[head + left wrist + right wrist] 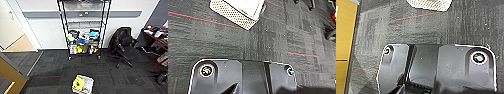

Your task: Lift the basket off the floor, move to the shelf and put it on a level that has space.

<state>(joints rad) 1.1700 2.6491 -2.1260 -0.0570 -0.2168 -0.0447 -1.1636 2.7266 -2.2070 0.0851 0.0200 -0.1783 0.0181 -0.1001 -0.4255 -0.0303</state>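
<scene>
On the floor (50, 67) before you sits the basket (83, 84), well apart from the shelf (83, 30) by the wall. You have lifted nothing; everything remains. Whether either tool is spread, you cannot tell.

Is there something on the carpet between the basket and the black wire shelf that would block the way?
Nothing visible does. The floor between the basket and the shelf is bare; the office chair stands to the side.
</scene>
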